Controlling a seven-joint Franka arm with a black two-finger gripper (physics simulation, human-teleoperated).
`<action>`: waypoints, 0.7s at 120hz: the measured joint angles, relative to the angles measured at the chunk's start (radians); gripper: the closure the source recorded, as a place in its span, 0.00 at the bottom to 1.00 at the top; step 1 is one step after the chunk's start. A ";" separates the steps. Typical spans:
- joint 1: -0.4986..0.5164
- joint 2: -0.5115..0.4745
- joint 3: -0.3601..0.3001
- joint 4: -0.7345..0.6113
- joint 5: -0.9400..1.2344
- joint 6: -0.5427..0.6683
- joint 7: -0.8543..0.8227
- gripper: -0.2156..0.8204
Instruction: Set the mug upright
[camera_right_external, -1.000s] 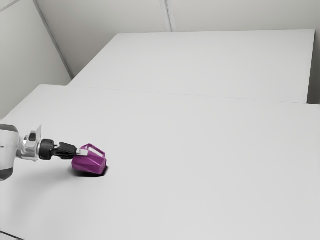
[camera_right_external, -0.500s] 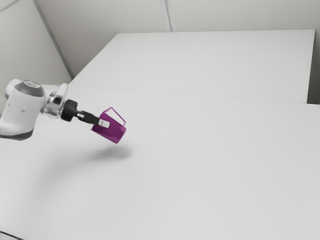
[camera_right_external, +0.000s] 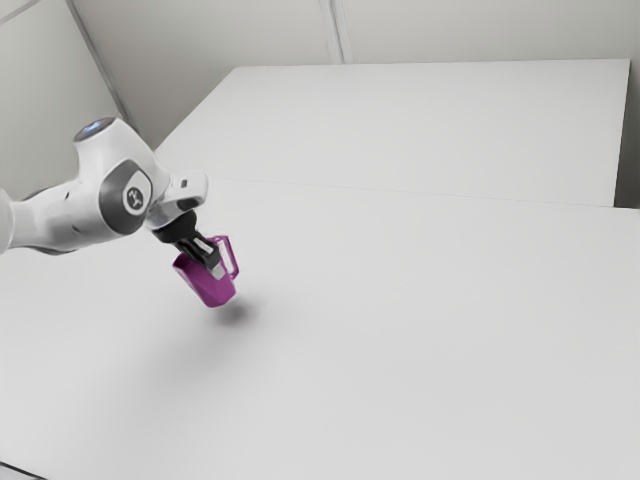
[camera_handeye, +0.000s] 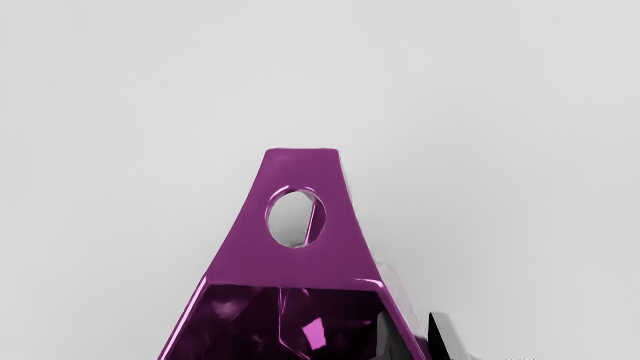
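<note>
The purple mug (camera_right_external: 205, 286) hangs tilted above the table (camera_right_external: 400, 330) in the exterior view, its mouth toward the upper left and its base toward the lower right. My gripper (camera_right_external: 215, 264) is shut on the mug's wall near the handle, pointing obliquely down. Through the wrist view I look into the mug (camera_handeye: 300, 265), past the flat top of its handle with a round hole. There my gripper (camera_handeye: 413, 332) has one finger inside the mouth and the other outside the wall.
A second white surface (camera_right_external: 420, 130) adjoins the table's far edge, with pale walls behind it. A dark cable (camera_right_external: 20, 471) lies at the exterior view's lower left corner. The mug's shadow falls on the table just below it.
The mug has risen from the table, held by my gripper, and moved toward the exterior view's right, then slightly back and lower. My hand has swung to point more downward, bringing the mug closer to upright.
</note>
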 joint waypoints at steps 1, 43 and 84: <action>0.003 -0.003 0.000 -0.006 0.002 0.005 -0.012 0.96; -0.009 -0.093 -0.069 -0.172 0.114 0.085 -0.443 0.95; -0.013 -0.082 -0.086 -0.203 0.112 0.087 -0.684 0.72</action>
